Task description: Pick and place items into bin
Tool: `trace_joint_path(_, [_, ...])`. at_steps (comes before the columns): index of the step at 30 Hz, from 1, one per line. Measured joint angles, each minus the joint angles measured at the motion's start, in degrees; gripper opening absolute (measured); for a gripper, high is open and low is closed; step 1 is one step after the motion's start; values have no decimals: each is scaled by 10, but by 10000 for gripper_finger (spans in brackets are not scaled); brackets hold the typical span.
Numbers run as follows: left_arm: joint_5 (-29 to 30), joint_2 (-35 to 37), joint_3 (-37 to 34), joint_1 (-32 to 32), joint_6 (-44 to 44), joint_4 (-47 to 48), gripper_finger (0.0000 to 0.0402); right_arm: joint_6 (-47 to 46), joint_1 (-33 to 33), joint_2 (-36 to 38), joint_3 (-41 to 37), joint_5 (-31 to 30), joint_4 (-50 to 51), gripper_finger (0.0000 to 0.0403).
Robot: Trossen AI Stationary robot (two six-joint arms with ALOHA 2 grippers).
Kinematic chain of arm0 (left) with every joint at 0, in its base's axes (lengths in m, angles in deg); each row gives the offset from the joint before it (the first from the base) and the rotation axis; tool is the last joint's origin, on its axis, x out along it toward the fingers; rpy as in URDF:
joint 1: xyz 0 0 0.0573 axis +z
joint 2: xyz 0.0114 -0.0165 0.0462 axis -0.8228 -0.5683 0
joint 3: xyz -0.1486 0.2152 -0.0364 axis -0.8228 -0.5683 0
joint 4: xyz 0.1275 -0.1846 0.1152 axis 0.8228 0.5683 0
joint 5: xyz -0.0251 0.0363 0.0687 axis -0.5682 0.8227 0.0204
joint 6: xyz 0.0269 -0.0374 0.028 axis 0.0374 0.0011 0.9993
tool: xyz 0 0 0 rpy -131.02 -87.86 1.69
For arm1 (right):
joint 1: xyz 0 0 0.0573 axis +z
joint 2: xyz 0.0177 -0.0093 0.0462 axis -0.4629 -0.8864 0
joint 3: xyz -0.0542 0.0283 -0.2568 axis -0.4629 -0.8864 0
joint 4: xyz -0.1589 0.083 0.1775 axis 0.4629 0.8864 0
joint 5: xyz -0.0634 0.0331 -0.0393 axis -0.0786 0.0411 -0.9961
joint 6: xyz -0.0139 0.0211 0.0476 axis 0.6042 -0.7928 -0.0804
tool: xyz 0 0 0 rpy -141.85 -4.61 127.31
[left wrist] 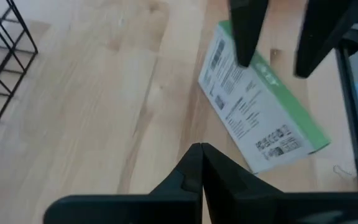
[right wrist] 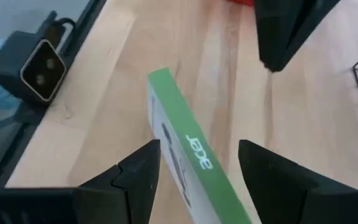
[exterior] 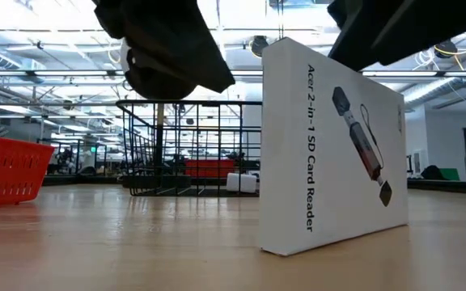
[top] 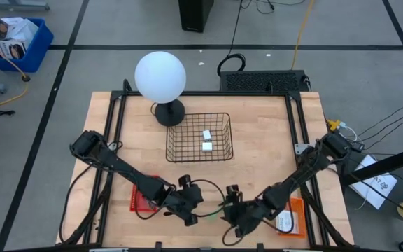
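A white Acer card-reader box with a green edge (exterior: 334,145) stands on its long edge near the table's near edge (top: 221,207). My right gripper (right wrist: 194,171) is open above it, one finger on each side of the green top edge (right wrist: 188,149). My left gripper (left wrist: 201,168) is shut and hovers just left of the box (left wrist: 260,112), touching nothing. Two small white blocks (top: 207,140) lie inside the black wire basket (top: 199,136). My right gripper comes at the box's green top edge (right wrist: 188,149) slanting down from above, a finger on either side. One finger (right wrist: 138,174) is very near the box's printed face. Whether it touches, I cannot tell. The box's lower edge (exterior: 330,242) is on the table.
The white globe lamp (top: 159,77) stands on its dark base beside the basket's far left corner. A red tray (top: 142,196) lies under my left arm, and an orange tray with a white packet (top: 291,218) sits under my right arm. Bare wood lies between basket and grippers.
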State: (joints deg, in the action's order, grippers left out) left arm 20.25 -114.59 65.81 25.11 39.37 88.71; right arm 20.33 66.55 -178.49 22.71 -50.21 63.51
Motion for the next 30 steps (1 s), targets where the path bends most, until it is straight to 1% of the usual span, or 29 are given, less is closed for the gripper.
trace_joint_path(4, [3, 0, 0, -2, 4, 3, 19, 12, -16, 0, 0, 48, 6, 210])
trace_joint_path(8, [4, 0, 0, -2, 7, 3, 32, 2, -34, 0, 0, 88, 26, 210])
trace_joint_path(10, [4, 0, 0, -2, 11, 1, 36, -1, -41, 0, 0, 102, 30, 206])
trace_joint_path(12, [5, 0, 0, -2, 11, -1, 36, -2, -44, 0, 0, 102, 30, 191])
trace_joint_path(15, [5, 0, 0, -3, 11, -1, 37, -3, -47, 0, 0, 104, 36, 145])
trace_joint_path(19, [5, 0, 0, -3, 11, -1, 37, -17, -47, 0, 0, 113, 62, 48])
trace_joint_path(20, [5, 0, 0, -4, 11, -2, 37, -25, -48, 1, 0, 118, 68, 31])
trace_joint_path(24, [6, 0, 0, -4, 13, -6, 37, -86, -48, 21, 1, 135, 107, 31])
trace_joint_path(30, [6, 0, 0, -4, 27, -24, 37, -268, -34, 109, -1, 143, 202, 32])
